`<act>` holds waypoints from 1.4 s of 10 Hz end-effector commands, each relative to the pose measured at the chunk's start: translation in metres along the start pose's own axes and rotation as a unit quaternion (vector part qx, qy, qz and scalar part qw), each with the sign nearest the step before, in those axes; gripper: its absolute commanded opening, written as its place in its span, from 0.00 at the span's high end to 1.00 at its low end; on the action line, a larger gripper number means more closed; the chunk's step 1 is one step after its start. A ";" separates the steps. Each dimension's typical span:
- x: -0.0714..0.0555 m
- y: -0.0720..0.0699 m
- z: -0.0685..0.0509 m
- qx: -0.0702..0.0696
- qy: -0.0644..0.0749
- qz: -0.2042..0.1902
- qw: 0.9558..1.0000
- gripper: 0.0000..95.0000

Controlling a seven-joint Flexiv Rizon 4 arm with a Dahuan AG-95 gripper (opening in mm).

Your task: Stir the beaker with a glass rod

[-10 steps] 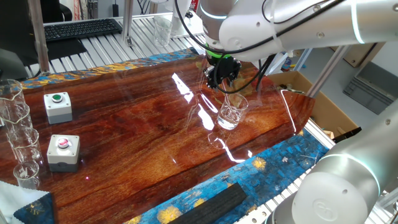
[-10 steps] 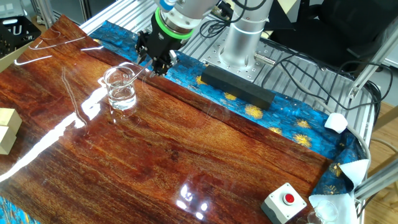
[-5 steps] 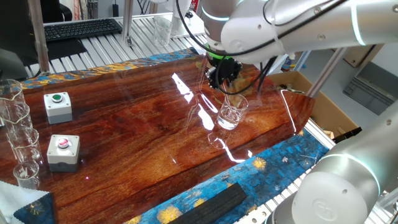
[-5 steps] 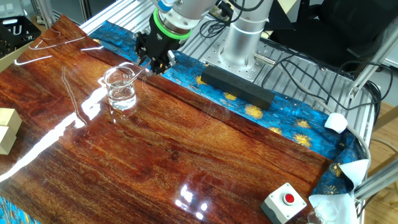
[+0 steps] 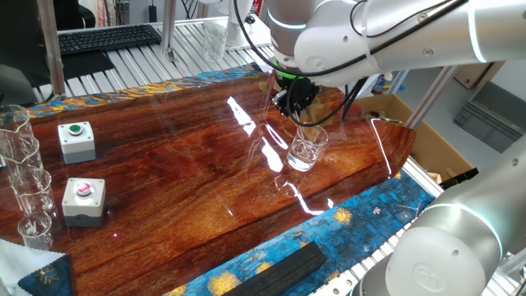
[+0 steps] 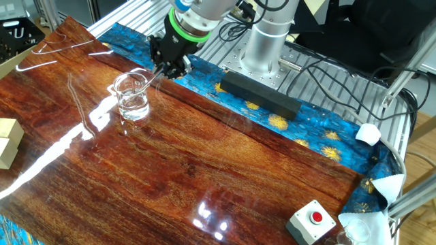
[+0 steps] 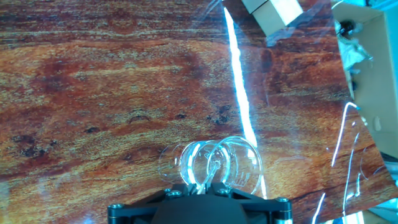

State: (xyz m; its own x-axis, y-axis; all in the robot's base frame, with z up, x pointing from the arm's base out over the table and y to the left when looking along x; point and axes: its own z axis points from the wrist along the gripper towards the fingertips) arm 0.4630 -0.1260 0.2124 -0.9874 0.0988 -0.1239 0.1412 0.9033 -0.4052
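Where the claw point(image 6: 165, 67) pinches the glass rod point(image 6: 154, 76), its tip dips inside the beaker point(image 6: 132, 98).

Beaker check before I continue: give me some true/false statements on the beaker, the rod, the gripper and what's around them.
1. The beaker stands upright on the wooden table. True.
2. The gripper is far from the beaker, over the button boxes. False: it is right above the beaker's rim.
3. The glass rod slants down from the gripper into the beaker. True.
4. The beaker lies tipped on its side. False: it is upright, mouth up.
5. The box with the green button and the box with the red button touch the beaker. False: they sit well apart from it.
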 end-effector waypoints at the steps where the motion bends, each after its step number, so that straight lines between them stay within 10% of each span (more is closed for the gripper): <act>1: -0.001 0.000 0.001 -0.006 0.000 0.002 1.000 1.00; 5: 0.000 -0.007 -0.003 -0.010 0.003 -0.023 1.000 1.00; 14: -0.009 -0.036 -0.019 -0.068 0.011 -0.058 0.996 1.00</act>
State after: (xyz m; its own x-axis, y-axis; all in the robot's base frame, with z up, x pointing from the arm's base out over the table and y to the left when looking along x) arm 0.4647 -0.1526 0.2461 -0.9980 -0.0021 -0.0632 0.0161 0.9581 -0.2861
